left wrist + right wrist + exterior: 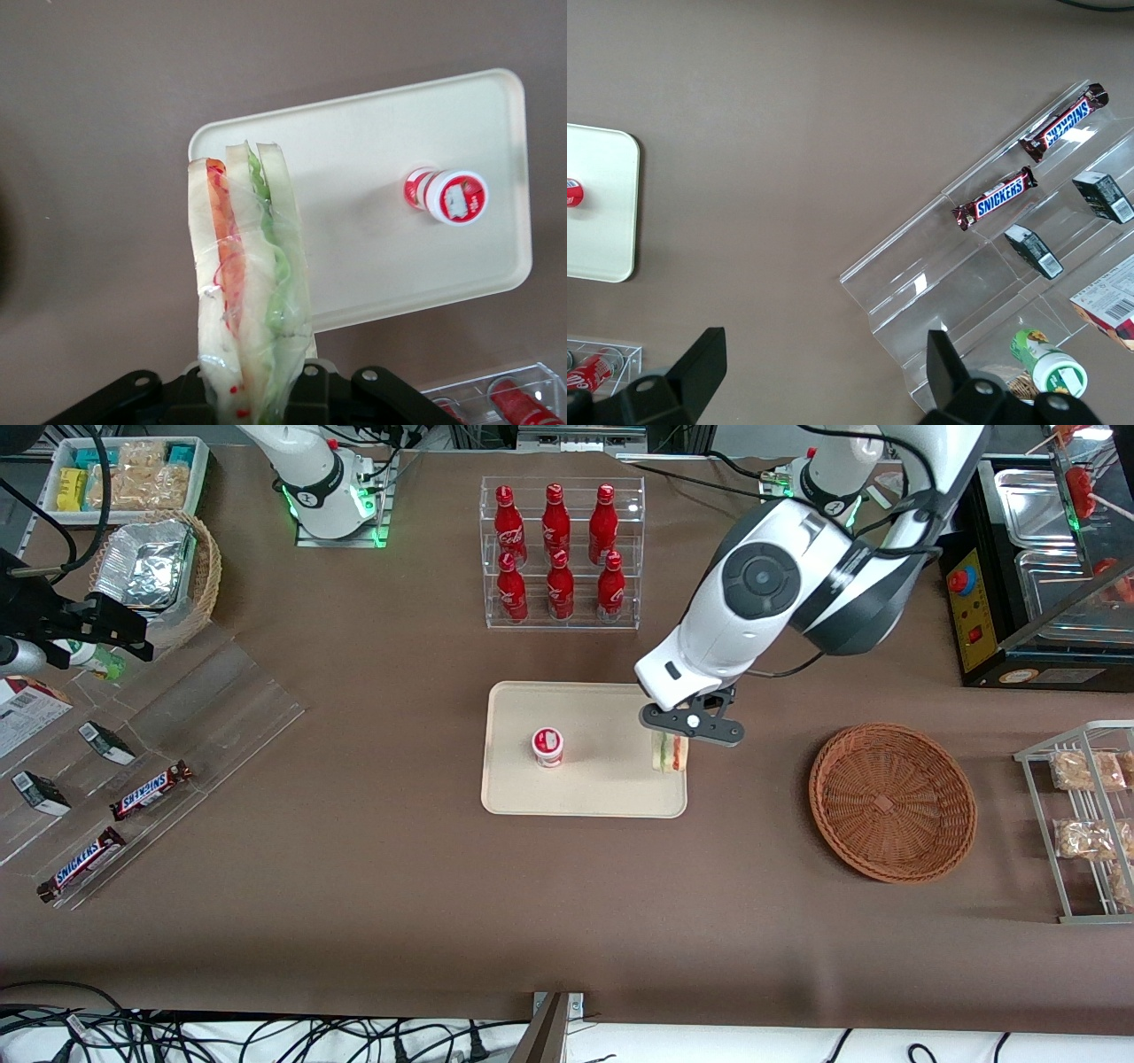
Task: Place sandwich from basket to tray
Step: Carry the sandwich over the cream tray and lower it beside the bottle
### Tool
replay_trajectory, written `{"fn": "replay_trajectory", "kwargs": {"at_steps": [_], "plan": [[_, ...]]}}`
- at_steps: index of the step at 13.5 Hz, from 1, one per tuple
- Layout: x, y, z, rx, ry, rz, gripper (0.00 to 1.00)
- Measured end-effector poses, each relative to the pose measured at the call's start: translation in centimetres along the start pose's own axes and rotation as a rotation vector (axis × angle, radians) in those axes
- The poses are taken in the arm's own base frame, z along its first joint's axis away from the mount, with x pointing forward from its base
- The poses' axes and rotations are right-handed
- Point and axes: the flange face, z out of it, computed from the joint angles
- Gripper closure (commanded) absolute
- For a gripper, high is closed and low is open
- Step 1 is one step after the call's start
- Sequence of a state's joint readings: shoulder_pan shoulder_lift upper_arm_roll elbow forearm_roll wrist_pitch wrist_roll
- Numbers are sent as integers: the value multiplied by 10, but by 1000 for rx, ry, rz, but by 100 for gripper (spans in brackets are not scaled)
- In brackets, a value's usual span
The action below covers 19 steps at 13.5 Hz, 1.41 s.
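The sandwich [670,753] [248,283], a clear-wrapped wedge with green, red and orange layers, hangs upright in my left gripper [675,735] [252,398], which is shut on its upper end. It is over the edge of the cream tray [602,784] [372,159] that lies toward the working arm's end. It does not touch the tray. The reddish-brown wicker basket [890,802] stands empty on the table beside the tray, farther toward the working arm's end.
A small red-and-white cup [547,746] [447,197] stands on the tray. A clear rack of red bottles [561,553] is farther from the front camera. A wire snack rack [1085,824] sits past the basket. An acrylic stand with Snickers bars [151,790] lies toward the parked arm's end.
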State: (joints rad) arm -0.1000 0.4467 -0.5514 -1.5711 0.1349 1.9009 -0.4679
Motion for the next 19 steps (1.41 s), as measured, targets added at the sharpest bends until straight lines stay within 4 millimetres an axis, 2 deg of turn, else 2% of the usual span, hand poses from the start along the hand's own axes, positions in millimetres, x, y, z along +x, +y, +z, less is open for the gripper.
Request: {"fn": "replay_trajectory", "kwargs": {"at_steps": [5,8,13,16,17,19], "plan": [[3,29,80,51,-7,-20,83],[-1,33,121,60,10,-28,83],[-16,41,173,126,38,-54,83],[-19,46,202,149,50,-59,83],[-19,48,203,147,52,-56,74],[-19,49,202,147,55,-54,0]]}}
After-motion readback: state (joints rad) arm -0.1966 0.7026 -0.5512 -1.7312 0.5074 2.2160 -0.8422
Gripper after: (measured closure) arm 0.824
